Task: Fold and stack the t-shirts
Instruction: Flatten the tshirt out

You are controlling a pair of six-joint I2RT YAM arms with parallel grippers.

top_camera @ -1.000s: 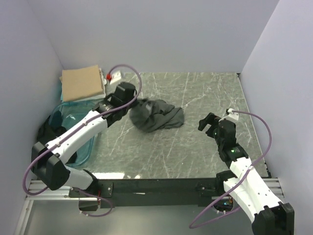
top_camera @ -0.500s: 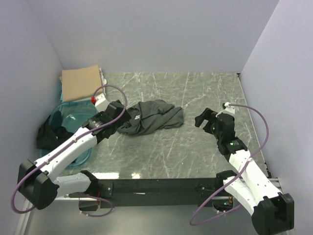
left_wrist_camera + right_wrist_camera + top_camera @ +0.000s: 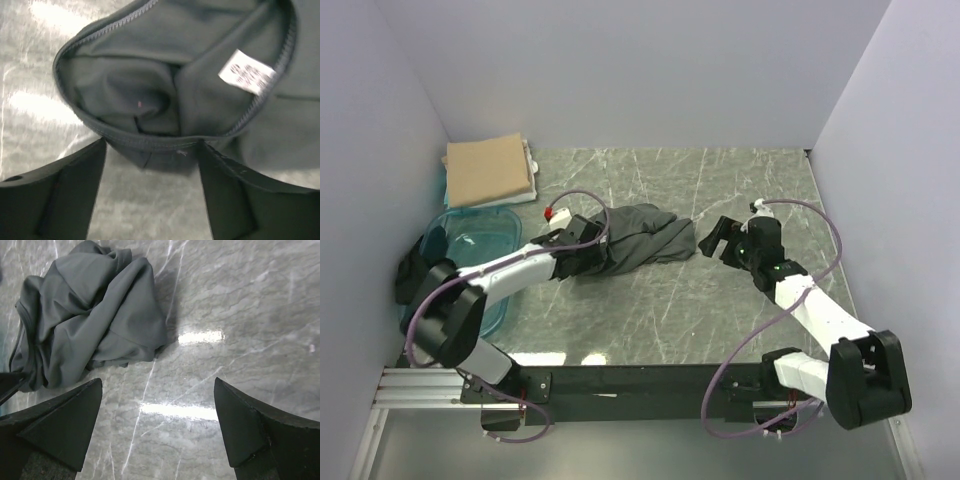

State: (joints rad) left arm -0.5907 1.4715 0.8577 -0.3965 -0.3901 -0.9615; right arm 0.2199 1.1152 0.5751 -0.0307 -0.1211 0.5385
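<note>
On the grey-veined marble table point(image 3: 750, 300), pale walls point(image 3: 650, 70) on three sides: crumpled charcoal t-shirt point(image 3: 645, 238) centre-left. Left gripper point(image 3: 151, 147) gapes at its hem (white label point(image 3: 247, 72) showing). Right gripper point(image 3: 157, 385) is spread wide, just beside it. Tan t-shirt point(image 3: 488, 170) lies folded in the far-left corner.

A see-through teal tub point(image 3: 470, 245) sits on the grey marbled table point(image 3: 740, 180), at its left edge. Pale walls point(image 3: 640, 70) rise behind and left of the tub.
</note>
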